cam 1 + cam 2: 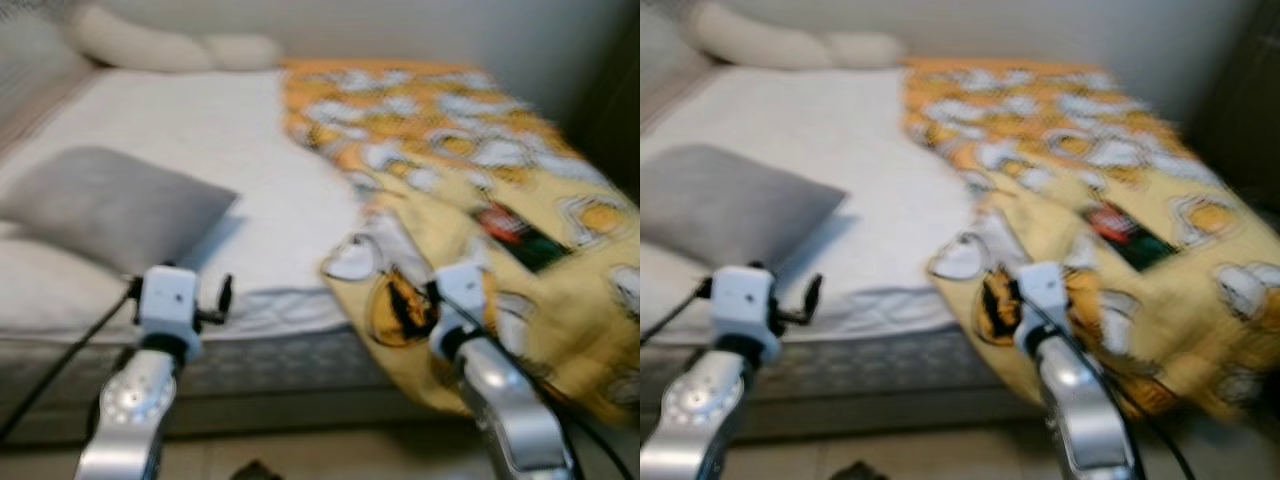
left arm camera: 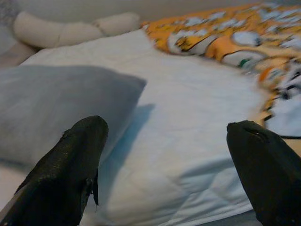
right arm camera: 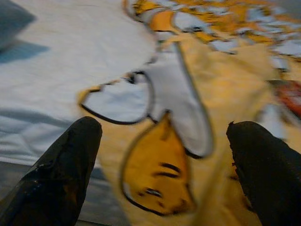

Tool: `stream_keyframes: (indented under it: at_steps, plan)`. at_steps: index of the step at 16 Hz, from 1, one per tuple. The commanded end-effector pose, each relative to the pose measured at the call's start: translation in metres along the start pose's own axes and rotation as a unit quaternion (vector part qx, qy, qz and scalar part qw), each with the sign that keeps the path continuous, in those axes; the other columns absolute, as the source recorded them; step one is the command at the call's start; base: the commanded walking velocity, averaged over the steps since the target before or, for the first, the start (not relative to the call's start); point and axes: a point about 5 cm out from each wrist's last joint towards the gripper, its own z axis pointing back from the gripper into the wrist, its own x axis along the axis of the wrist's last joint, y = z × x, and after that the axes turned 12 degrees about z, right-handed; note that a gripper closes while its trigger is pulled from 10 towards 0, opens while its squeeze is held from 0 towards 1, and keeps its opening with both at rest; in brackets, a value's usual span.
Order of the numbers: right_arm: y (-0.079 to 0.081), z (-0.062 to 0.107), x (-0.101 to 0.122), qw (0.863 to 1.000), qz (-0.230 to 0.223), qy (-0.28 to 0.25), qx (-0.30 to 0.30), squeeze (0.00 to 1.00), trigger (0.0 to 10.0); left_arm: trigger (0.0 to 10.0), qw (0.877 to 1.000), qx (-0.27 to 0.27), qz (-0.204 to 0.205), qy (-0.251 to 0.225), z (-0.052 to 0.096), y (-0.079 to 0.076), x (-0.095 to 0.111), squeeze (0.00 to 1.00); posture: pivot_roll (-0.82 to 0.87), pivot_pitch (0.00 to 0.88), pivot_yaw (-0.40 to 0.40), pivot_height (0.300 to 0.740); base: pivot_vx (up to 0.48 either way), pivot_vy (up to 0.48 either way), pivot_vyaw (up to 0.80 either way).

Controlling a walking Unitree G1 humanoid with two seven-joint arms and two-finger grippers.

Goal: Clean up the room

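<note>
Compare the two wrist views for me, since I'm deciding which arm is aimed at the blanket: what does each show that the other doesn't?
The left wrist view alone shows the long cream bolster pillow at the bed's far end. The right wrist view alone shows the yellow cartoon-print blanket draping over the mattress edge, between the open right gripper fingers. Both share the white bedsheet, the grey square pillow and the blanket; the left gripper is open too.

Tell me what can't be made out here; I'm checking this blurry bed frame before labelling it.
- Yellow blanket: print smeared by motion blur in both eye views; its right side is cut by the frame edge.
- Dark red-green item on the blanket: too blurred to identify.
- Dark thing on the floor: cut off by the bottom edge.
- Grey pillow: left end cut off.
</note>
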Motion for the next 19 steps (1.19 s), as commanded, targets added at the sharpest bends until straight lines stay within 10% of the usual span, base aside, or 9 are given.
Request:
stream_keyframes:
  at_steps: [1,19]
  plan:
    - [-0.0066,0.0002,0.0013,1.0,0.013,-0.001,-0.018,0.0,10.0,10.0,1.0,-0.008,0.002,-0.008,-0.001,-0.0045,0.0037,0.0,0.04,0.0,-0.023,0.74,0.0,0.0,0.0]
    - [-0.0102,-0.004,0.0053,1.0,-0.003,-0.012,-0.019,0.0,10.0,10.0,1.0,-0.015,0.007,-0.003,-0.0049,-0.004,0.0046,0.0,0.05,0.0,-0.023,0.74,0.264,0.0,0.0]
